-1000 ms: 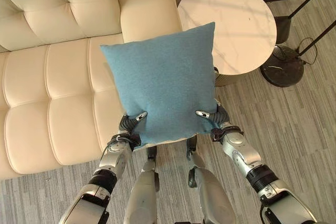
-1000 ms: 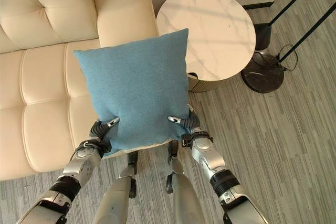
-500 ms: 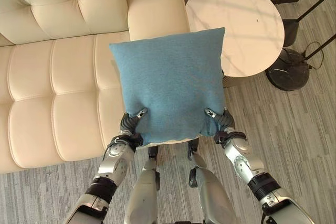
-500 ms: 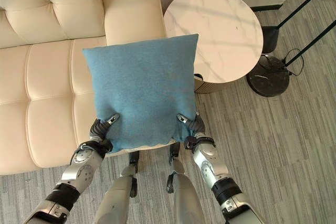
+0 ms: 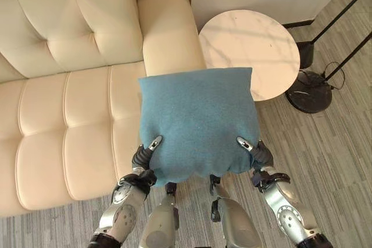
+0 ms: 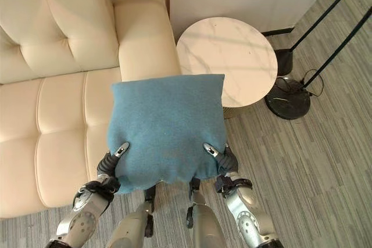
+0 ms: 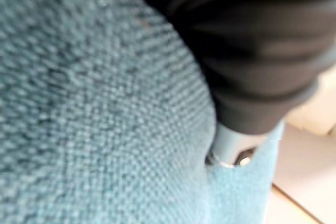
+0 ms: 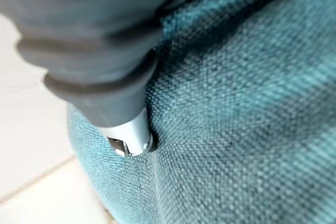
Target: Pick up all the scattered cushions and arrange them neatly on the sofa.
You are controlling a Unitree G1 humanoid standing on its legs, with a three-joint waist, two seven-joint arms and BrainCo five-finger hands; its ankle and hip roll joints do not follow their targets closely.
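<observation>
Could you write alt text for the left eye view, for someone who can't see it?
A robot holds a blue cushion by its lower corners, left hand and right hand pinching it, above a cream sofa beside a round marble side table.

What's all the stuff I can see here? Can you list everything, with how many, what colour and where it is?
cushion: one, blue, held up in front of the robot between both hands, over the front edge of the sofa's seat by its armrest.
sofa: one, cream, tufted, on the robot's left side and ahead.
round table: one, white marbled top, just past the sofa's armrest on the right.
lamp stands: two, black, with dark bases and thin slanted poles, right of the table.
floor: grey striped, under everything.
left hand: one, silver and dark, pinching the cushion's lower left corner.
right hand: one, silver and dark, pinching the cushion's lower right corner.
</observation>
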